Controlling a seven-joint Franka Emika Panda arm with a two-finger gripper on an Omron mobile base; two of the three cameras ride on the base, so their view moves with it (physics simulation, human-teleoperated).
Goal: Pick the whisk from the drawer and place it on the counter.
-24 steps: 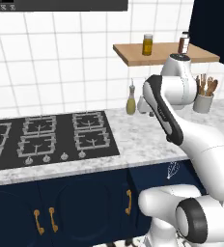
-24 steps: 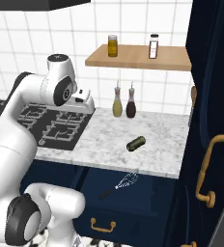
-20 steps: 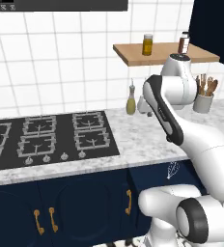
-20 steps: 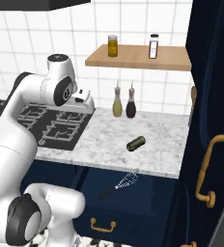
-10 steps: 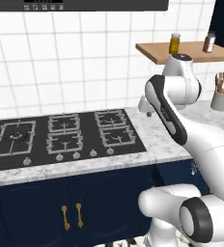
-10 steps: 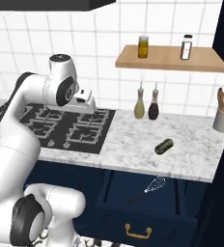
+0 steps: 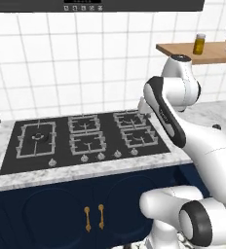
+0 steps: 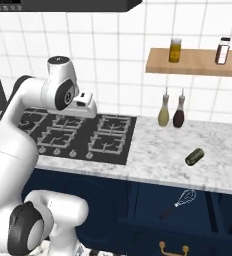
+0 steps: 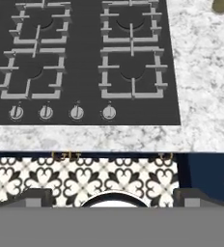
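Right base view: whisk (image 8: 179, 203) – silver loops, thin black handle – in drawer (image 8: 188, 227); pincer state unclear.

The whole scene slides rightward in both base views — the base drives left, not the things. In the left base view the hob (image 7: 85, 138) now sits centre frame and the wooden shelf (image 7: 197, 51) is at the upper right edge. In the right base view the whisk (image 8: 180, 202) and open drawer (image 8: 188, 220) shift to the lower right — the arm's pose looks unchanged.
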